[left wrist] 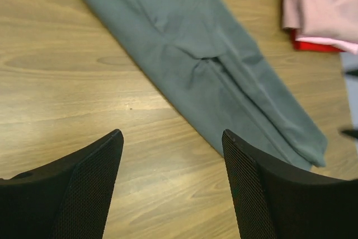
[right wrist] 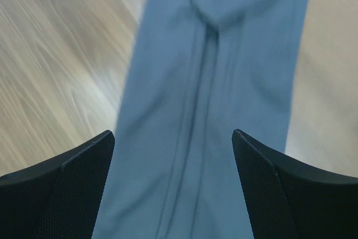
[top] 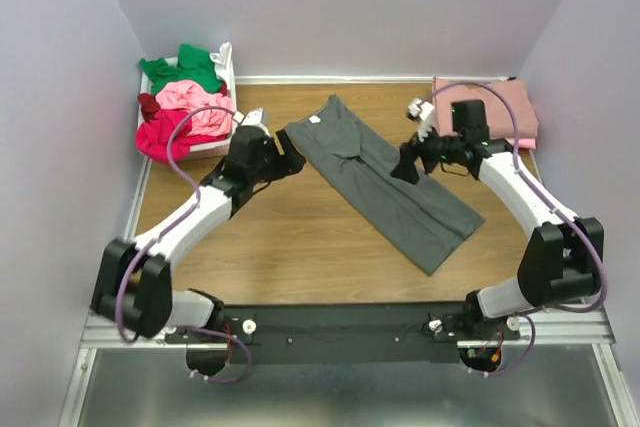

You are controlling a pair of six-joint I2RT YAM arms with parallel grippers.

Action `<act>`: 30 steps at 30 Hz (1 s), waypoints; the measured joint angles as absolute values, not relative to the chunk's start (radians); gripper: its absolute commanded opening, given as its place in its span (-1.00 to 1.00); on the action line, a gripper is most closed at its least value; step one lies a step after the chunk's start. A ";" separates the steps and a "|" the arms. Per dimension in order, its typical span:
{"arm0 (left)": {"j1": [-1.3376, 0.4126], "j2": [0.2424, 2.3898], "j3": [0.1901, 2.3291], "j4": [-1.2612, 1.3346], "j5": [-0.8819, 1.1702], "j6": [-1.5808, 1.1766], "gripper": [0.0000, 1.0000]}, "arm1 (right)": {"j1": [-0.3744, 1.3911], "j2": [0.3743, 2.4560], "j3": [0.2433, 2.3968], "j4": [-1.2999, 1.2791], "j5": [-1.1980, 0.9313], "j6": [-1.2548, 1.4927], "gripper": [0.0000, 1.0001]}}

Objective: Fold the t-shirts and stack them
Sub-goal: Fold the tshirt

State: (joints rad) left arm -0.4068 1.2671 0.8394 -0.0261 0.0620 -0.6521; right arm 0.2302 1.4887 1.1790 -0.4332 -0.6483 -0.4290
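Left end effector (left wrist: 172,134) gaping, empty, beside dark grey t-shirt (left wrist: 196,54); right end effector (right wrist: 172,133) gaping, empty, above it.

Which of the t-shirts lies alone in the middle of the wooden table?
The dark grey cloth t-shirt, folded into a long strip lying diagonally. The other shirts are heaped in the white plastic basket at far left or stacked at far right.

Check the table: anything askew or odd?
The dark grey folded cloth t-shirt lies diagonally across the wooden table, with a puckered wrinkle at its middle. Green, pink and magenta shirts heap above the rim of the white plastic basket.
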 measured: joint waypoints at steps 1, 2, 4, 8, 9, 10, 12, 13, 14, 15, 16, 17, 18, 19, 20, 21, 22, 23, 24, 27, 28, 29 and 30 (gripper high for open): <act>-0.407 1.318 0.861 -0.046 0.051 -0.683 0.37 | 0.185 1.472 1.133 -0.440 -0.672 -0.434 0.84; -0.407 1.376 0.892 -0.058 0.033 -0.699 0.37 | 0.134 1.462 1.080 -0.448 -0.699 -0.440 0.84; -0.407 1.510 1.005 -0.126 -0.011 -0.756 0.24 | 0.060 1.459 1.028 -0.465 -0.723 -0.443 0.84; -0.405 1.754 1.246 -0.231 -0.073 -0.821 0.04 | 0.007 1.451 1.012 -0.466 -0.773 -0.447 0.84; -0.404 1.804 1.293 -0.253 -0.082 -0.829 0.04 | 0.007 1.446 1.012 -0.465 -0.788 -0.448 0.84; -0.403 1.854 1.337 -0.272 -0.090 -0.839 -0.01 | 0.007 1.443 1.012 -0.465 -0.800 -0.449 0.84; -0.403 1.916 1.380 -0.297 -0.099 -0.852 -0.01 | 0.007 1.440 1.012 -0.464 -0.826 -0.451 0.84; -0.403 1.951 1.399 -0.316 -0.102 -0.857 -0.01 | 0.007 1.440 1.012 -0.464 -0.833 -0.451 0.84; -0.403 1.975 1.411 -0.332 -0.104 -0.861 -0.01 | 0.007 1.439 1.012 -0.465 -0.839 -0.451 0.84; -0.403 1.997 1.422 -0.350 -0.106 -0.864 0.00 | 0.007 1.440 1.012 -0.464 -0.844 -0.453 0.83; -0.403 2.009 1.429 -0.362 -0.107 -0.865 0.00 | 0.007 1.439 1.012 -0.465 -0.849 -0.454 0.84; -0.403 2.026 1.443 -0.377 -0.110 -0.866 0.01 | 0.007 1.439 1.012 -0.465 -0.852 -0.454 0.83; -0.403 2.038 1.460 -0.393 -0.113 -0.866 0.01 | 0.007 1.439 1.012 -0.465 -0.854 -0.454 0.83; -0.403 2.049 1.475 -0.400 -0.115 -0.865 0.01 | 0.007 1.439 1.012 -0.465 -0.856 -0.454 0.83; -0.402 2.063 1.497 -0.411 -0.117 -0.865 0.02 | 0.007 1.439 1.012 -0.465 -0.857 -0.454 0.83; -0.401 2.077 1.518 -0.418 -0.117 -0.864 0.02 | 0.007 1.439 1.012 -0.465 -0.860 -0.454 0.83; -0.401 2.099 1.551 -0.421 -0.119 -0.862 0.02 | 0.007 1.439 1.012 -0.465 -0.862 -0.454 0.84; -0.401 2.111 1.567 -0.421 -0.119 -0.862 0.02 | 0.006 1.439 1.012 -0.465 -0.862 -0.454 0.83; -0.401 2.120 1.576 -0.424 -0.120 -0.861 0.02 | 0.006 1.438 1.012 -0.465 -0.863 -0.454 0.84; -0.400 2.133 1.582 -0.430 -0.120 -0.861 0.02 | 0.006 1.436 1.012 -0.465 -0.863 -0.454 0.84; -0.400 2.135 1.584 -0.430 -0.120 -0.860 0.02 | 0.006 1.437 1.012 -0.465 -0.863 -0.454 0.84; -0.400 2.137 1.590 -0.434 -0.120 -0.860 0.02 | 0.006 1.437 1.012 -0.465 -0.863 -0.454 0.83; -0.398 2.143 1.599 -0.440 -0.120 -0.860 0.02 | 0.006 1.436 1.012 -0.465 -0.863 -0.454 0.84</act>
State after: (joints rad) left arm -0.3985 2.1429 1.5993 -0.4404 -0.1196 -0.8600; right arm 0.0063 1.4364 1.0122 -0.4648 -0.8631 -0.4541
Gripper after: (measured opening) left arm 0.511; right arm 0.918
